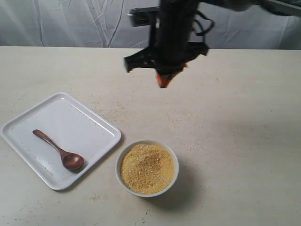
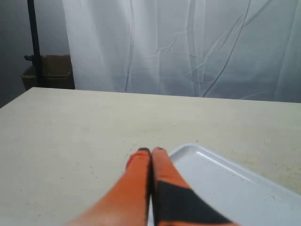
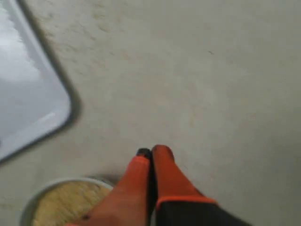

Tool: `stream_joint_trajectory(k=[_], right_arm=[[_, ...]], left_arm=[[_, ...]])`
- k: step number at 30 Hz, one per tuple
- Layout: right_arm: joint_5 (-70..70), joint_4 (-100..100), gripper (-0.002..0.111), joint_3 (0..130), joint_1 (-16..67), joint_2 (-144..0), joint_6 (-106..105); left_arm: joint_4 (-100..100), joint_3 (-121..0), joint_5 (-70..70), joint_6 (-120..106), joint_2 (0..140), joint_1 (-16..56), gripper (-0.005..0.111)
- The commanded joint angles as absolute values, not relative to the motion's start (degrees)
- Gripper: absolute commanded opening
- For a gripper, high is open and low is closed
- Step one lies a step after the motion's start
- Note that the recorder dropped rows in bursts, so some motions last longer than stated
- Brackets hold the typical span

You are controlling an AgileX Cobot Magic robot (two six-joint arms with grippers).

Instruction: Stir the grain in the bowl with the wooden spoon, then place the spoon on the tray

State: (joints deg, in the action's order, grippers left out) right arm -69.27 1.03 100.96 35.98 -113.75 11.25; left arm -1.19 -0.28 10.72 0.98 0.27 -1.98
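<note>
Pale beige table [image 1: 244, 94], matte, evenly lit, soft shadows only. Behind far edge, creased white curtain [image 2: 188, 47] across full width. At one end (left wrist view only), dark upright pole [image 2: 32, 37], brown cardboard box [image 2: 54, 70], grey wall [image 2: 11, 28] beyond.

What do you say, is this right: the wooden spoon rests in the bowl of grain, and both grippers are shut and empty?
One thing is wrong. The wooden spoon does not rest in the bowl of grain; it lies on the tray, as the exterior view shows. The rest stands: the left gripper and the right gripper are shut and empty.
</note>
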Motion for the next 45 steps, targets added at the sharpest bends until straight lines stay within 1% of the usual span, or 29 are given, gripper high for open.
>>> stream_joint_trajectory(k=[1,2,3,4,5,7,9,10,14,17,20,24,27,29,33,45], right_arm=[[-64.1,0.5,0.001,84.5,27.6,-100.7,11.5],[-63.0,0.5,0.001,81.0,25.3,-97.7,11.5],[-61.2,0.5,0.001,75.3,20.5,-92.6,11.5],[-60.5,0.5,0.001,72.4,18.0,-89.9,11.5],[-58.9,0.0,0.001,67.8,13.8,-84.6,11.5],[-56.9,-2.6,0.001,62.2,8.4,-77.6,11.2],[-56.0,-7.1,0.001,57.8,6.0,-70.8,11.2],[-55.6,-8.9,0.001,56.5,6.0,-69.0,11.2],[-45.1,-9.0,0.001,47.8,8.1,-53.3,11.2],[-37.5,-9.2,0.001,39.7,8.1,-41.0,11.1],[-34.8,-9.2,0.001,32.1,8.1,-27.5,11.1],[-29.0,-9.7,0.001,24.7,8.1,-17.8,11.1],[-23.4,-11.6,0.001,19.5,8.1,-12.8,11.1],[-23.9,-11.3,0.001,17.9,8.1,-10.8,11.1],[-23.7,-10.1,0.001,17.7,8.1,-8.1,11.1],[-23.7,-10.1,0.001,17.7,8.1,-7.9,11.1]], left_arm=[[-1.2,0.0,10.3,1.1,0.0,-2.2,0.0],[-1.2,0.0,10.3,1.1,0.0,-2.2,0.0],[-1.2,0.0,10.3,1.1,0.0,-2.2,0.0],[-1.2,0.0,10.3,1.1,0.0,-2.2,0.0],[-1.2,0.0,10.3,1.1,0.0,-2.2,0.0],[-1.2,0.0,10.3,1.1,0.0,-2.2,0.0],[-1.2,0.0,10.3,1.1,0.0,-2.2,0.0],[-1.2,0.0,10.3,1.1,0.0,-2.2,0.0],[-1.2,0.0,10.3,1.1,0.0,-2.2,0.0],[-1.2,0.0,10.3,1.1,0.0,-2.2,0.0],[-1.2,0.0,10.3,1.1,0.0,-2.2,0.0],[-1.2,0.0,10.3,1.1,0.0,-2.2,0.0],[-1.2,0.0,10.3,1.1,0.0,-2.2,0.0],[-1.2,0.0,10.3,1.1,0.0,-2.2,0.0],[-1.2,0.0,10.3,1.1,0.0,-2.2,0.0],[-1.2,0.0,10.3,1.1,0.0,-2.2,0.0]])
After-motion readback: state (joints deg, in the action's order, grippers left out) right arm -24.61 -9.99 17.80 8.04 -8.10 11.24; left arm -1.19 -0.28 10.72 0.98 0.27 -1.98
